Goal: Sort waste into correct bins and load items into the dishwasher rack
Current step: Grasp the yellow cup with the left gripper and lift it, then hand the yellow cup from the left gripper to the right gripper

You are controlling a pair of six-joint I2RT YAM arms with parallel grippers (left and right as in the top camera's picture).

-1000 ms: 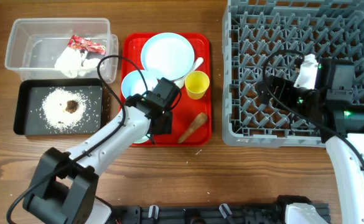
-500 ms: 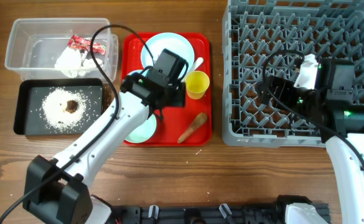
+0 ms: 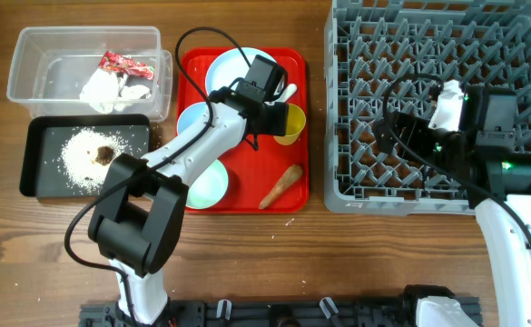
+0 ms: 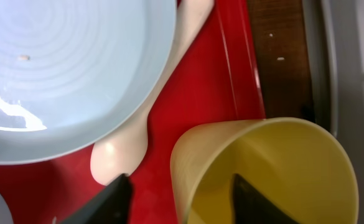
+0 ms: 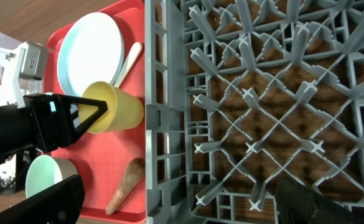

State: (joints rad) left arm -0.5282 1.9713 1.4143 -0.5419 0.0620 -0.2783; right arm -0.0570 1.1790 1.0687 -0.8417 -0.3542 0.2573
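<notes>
My left gripper (image 3: pixel 277 113) is open at the small yellow cup (image 3: pixel 290 125) on the red tray. In the left wrist view the left gripper (image 4: pixel 180 190) straddles the yellow cup's (image 4: pixel 281 168) rim, one finger inside and one outside. The white spoon (image 4: pixel 129 146) lies beside the pale-blue plate (image 4: pixel 63 68). The plate (image 3: pixel 236 77), pale-blue bowl (image 3: pixel 192 123), mint-green bowl (image 3: pixel 207 183) and carrot-shaped stick (image 3: pixel 281 184) are on the tray. My right gripper (image 3: pixel 394 134) is open and empty over the grey rack (image 3: pixel 428 54); its fingers (image 5: pixel 178 190) hang above the rack's floor.
The clear tub (image 3: pixel 38 54) holds the red wrapper (image 3: pixel 124 64) and white napkin (image 3: pixel 106 89). The black tray (image 3: pixel 38 159) holds rice (image 3: pixel 82 150) and a brown lump (image 3: pixel 104 153). The flat red tray (image 3: pixel 247 195) lies between the bins and the rack.
My left arm has swung from over the mint-green bowl toward the back right and reached the yellow cup. The mint-green bowl is now uncovered. The right arm has not moved.
</notes>
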